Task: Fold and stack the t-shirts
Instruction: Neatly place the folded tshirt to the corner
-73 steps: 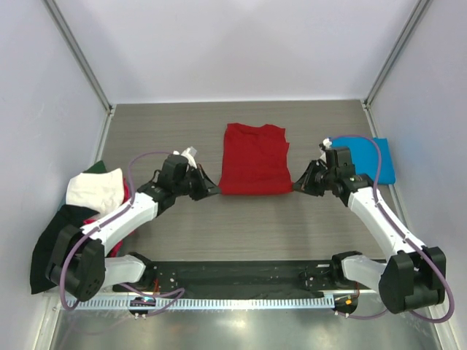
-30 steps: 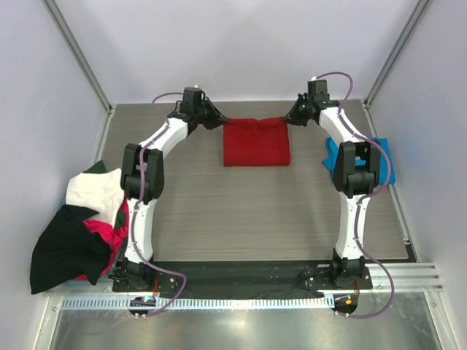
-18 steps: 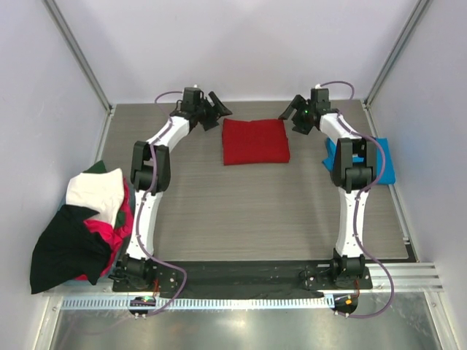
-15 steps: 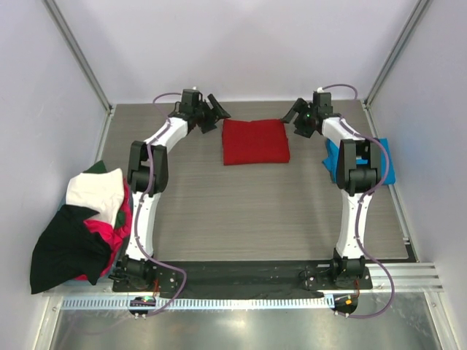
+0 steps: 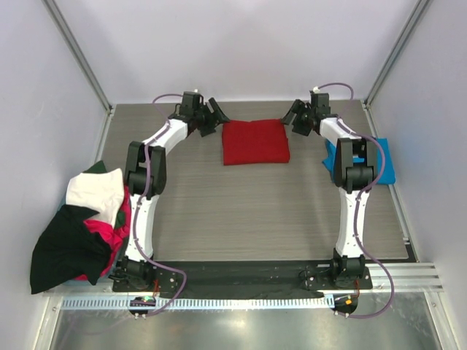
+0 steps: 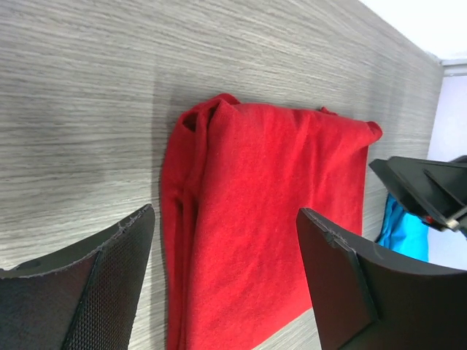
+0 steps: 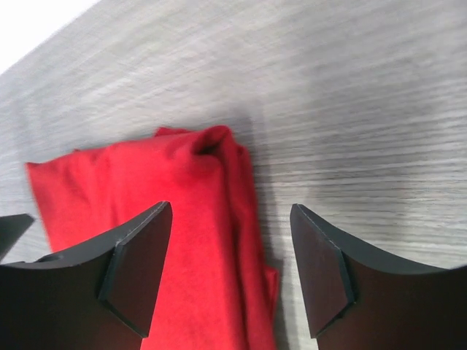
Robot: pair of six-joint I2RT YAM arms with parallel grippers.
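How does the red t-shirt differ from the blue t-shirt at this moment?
The red t-shirt lies at the far middle of the table; the blue t-shirt lies at its right edge. The red one shows whole; the right arm hides part of the blue one. Both lie folded flat.

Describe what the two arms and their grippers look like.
The left arm and right arm have white links, black joints and a thin purplish cable looping alongside. The left gripper and right gripper are black, with broad wedge-shaped fingers.

I can't read any text, label, brand or number anywhere in my three camera views.
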